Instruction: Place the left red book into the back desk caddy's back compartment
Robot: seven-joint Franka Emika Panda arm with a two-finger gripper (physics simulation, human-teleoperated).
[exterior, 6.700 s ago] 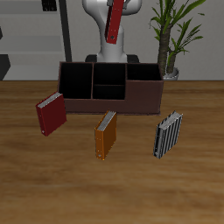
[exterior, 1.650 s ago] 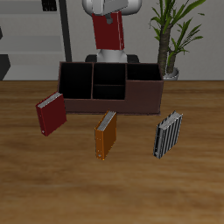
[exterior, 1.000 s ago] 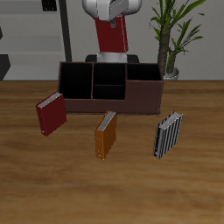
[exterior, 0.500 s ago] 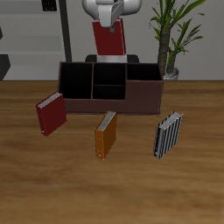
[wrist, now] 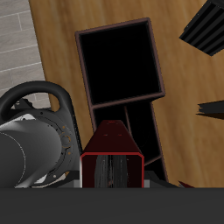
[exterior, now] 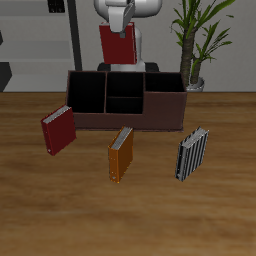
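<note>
My gripper (exterior: 120, 24) is shut on the top of the bright-red book (exterior: 118, 46). It holds the book upright in the air, above and behind the dark reddish-brown back desk caddy (exterior: 126, 119). The book's broad face is turned to the exterior camera. The small back compartment (exterior: 125, 82) of the divided middle lies just below the book and stands empty. In the wrist view the red book (wrist: 112, 150) hangs over the caddy's (wrist: 80, 66) middle cells and covers part of them. A large side cell (wrist: 122, 61) is open beyond it.
A darker maroon book (exterior: 58, 130), an orange book (exterior: 121, 153) and a black-and-white striped book (exterior: 192, 152) stand on the wooden table in front of the caddy. A potted plant (exterior: 198, 40) stands behind the caddy's far end.
The held red book has turned from edge-on and tilted to broad face forward, and has shifted slightly sideways over the caddy's middle. Nothing on the table has moved.
</note>
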